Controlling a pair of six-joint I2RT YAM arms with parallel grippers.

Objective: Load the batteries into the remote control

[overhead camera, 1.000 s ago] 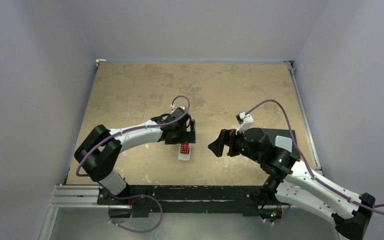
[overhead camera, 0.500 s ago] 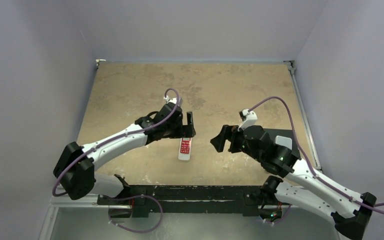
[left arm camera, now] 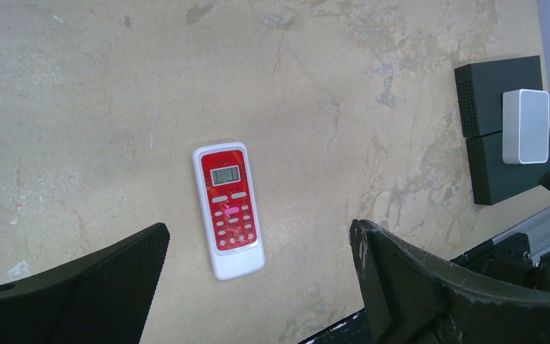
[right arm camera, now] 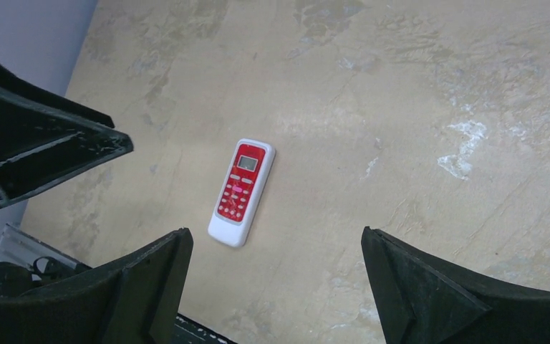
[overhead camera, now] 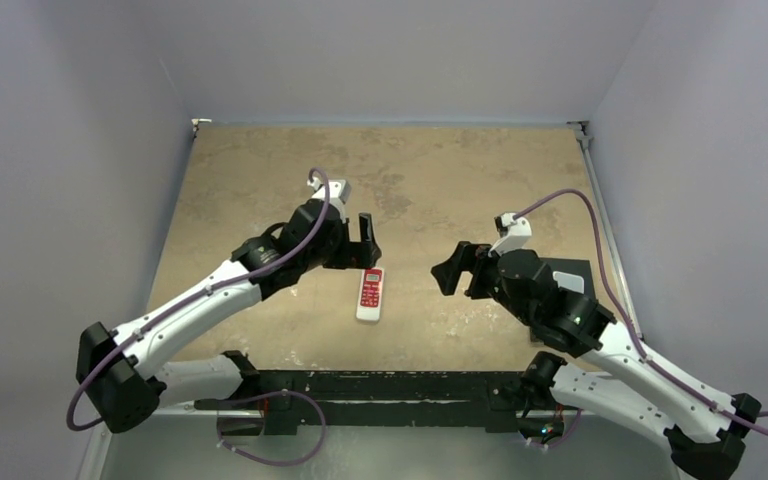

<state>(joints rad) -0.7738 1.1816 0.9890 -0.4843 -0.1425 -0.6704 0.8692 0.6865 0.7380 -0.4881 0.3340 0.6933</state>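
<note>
**A:** So, left gripper (overhead camera: pixel 363 243) first. State?

**B:** Jaws spread wide. Its wrist view shows both dark fingers (left arm camera: pixel 79 294) at the lower corners with the remote control on the table (left arm camera: pixel 100 86) between them. It is raised off the surface and touches no object.

**A:** Remote control (overhead camera: pixel 370 293) relative to it?

**B:** The remote lies flat on the table, below the left gripper (left arm camera: pixel 256 231) and inside the span of its fingers, closer to the left finger. It is red face up, with the pale screen at the end farther from the fingers and the white end nearest them. From above, the remote sits just on the near side of that gripper, apart from it.

**A:** Right gripper (overhead camera: pixel 452 272)?

**B:** Also wide open and lifted off the table. In its own wrist view the remote control (right arm camera: pixel 242 190) lies below the right gripper (right arm camera: pixel 276 235), between the two fingers and towards the left one, slightly tilted. From above, the remote is to that gripper's left, near but not touching.

**A:** Anything else?

**B:** A black block (left arm camera: pixel 498 107) sits well off to the right of the left gripper at the table's edge, with a pale grey block (left arm camera: pixel 526 125) resting on top of it. From above, both are just to the right of the right gripper.
</note>
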